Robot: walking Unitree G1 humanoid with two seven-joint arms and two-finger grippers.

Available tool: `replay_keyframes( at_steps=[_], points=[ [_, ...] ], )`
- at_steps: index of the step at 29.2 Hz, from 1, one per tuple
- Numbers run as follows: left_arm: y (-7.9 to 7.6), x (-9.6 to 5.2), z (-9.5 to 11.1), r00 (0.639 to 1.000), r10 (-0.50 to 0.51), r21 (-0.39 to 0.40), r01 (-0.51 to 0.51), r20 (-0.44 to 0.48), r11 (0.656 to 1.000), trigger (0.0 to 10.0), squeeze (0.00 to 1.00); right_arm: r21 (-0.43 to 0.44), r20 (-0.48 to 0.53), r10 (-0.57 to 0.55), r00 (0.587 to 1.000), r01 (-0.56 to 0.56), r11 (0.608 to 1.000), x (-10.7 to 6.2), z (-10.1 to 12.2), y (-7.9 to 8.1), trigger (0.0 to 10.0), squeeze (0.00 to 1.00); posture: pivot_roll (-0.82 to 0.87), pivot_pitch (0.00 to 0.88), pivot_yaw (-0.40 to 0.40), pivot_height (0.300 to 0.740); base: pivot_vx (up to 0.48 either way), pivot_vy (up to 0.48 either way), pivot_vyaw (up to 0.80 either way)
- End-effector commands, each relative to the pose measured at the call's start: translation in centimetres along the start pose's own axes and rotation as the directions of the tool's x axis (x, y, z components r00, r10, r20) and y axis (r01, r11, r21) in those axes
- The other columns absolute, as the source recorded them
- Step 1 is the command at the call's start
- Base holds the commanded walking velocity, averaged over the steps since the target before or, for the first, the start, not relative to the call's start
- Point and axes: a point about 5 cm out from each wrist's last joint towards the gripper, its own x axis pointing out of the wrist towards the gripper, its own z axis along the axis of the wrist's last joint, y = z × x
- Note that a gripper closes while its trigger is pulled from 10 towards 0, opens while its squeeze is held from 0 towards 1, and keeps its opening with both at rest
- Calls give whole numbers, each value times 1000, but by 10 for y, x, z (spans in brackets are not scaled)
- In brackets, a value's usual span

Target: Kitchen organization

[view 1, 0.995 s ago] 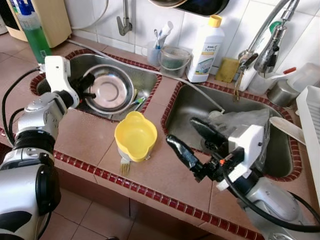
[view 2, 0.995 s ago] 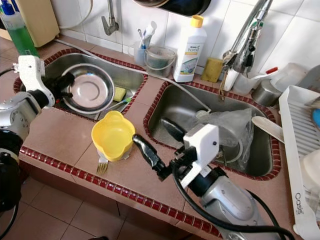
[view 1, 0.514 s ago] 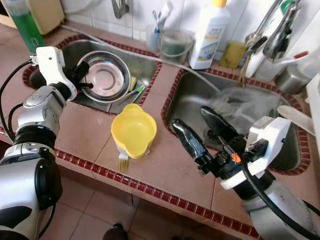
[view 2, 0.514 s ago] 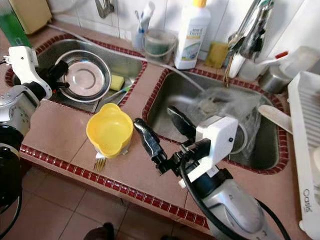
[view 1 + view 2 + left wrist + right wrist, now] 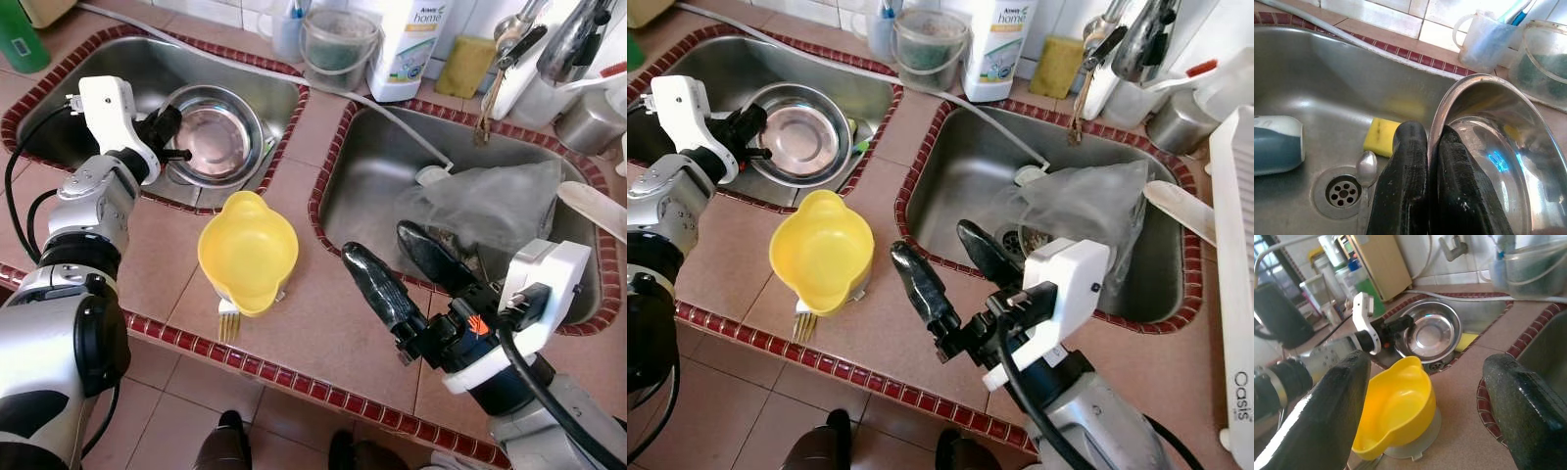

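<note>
Tiled double-sink counter (image 5: 147,264): shiny steel bowl (image 5: 217,137) is clamped at its rim by left gripper (image 5: 167,137); right gripper (image 5: 397,269) is held spread wide.

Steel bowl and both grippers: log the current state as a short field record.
steel bowl: in the left sink, tilted, rim pinched by the left gripper
left gripper: shut on the bowl's rim, one finger inside, one outside
right gripper: open, empty, above the counter edge by the right sink
yellow bowl: on the counter between the sinks, fork partly under it
yellow sponge: on the left sink floor near the drain
</note>
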Motion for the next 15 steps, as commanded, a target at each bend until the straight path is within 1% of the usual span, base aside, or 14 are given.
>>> replay_keyframes(
  at_steps=[1, 4, 5, 6, 8, 9, 12, 15],
  points=[
    [-2, 2, 3, 1000, -3, 16, 3, 7, 1000, 10000, 0, 14, 39, -10, 999, 9, 1000, -4, 7, 2, 10000, 0, -140, 335, -38, 740, 0, 0, 0],
    [-3, 2, 1, 1000, -7, 46, 8, -7, 999, 10000, 0, 75, 89, -49, 995, 42, 996, -5, 16, -1, 10000, 0, -147, 331, -27, 740, 0, 0, 0],
    [-3, 2, 1, 1000, -7, 46, 8, -7, 999, 10000, 0, 75, 89, -49, 995, 42, 996, -5, 16, -1, 10000, 0, -147, 331, -27, 740, 0, 0, 0],
    [-4, 2, 1, 1000, -6, 61, 7, -10, 998, 10000, 0, 108, 112, -63, 992, 50, 993, -6, 19, -2, 10000, 0, -147, 331, -24, 740, 0, 0, 0],
    [-3, 2, 1, 1000, -6, 67, 7, -10, 998, 10000, 0, 122, 118, -67, 991, 53, 991, -6, 20, -2, 10000, 0, -148, 334, -21, 740, 0, 0, 0],
    [-4, 2, 0, 1000, -7, 89, 7, -11, 996, 10000, 0, 148, 129, -72, 989, 53, 988, -6, 22, -1, 10000, 0, -152, 334, -18, 740, 0, 0, 0],
    [-4, 2, -2, 1000, -5, 115, 7, -21, 993, 10000, 0, 160, 132, -73, 989, 51, 986, -5, 23, 0, 10000, 0, -155, 340, -14, 740, 0, 0, 0],
    [-4, 2, -3, 1000, -4, 107, 6, -22, 994, 10000, 0, 178, 129, -76, 989, 52, 983, -5, 24, 1, 10000, 0, -158, 345, -12, 740, 0, 0, 0]
  ],
)
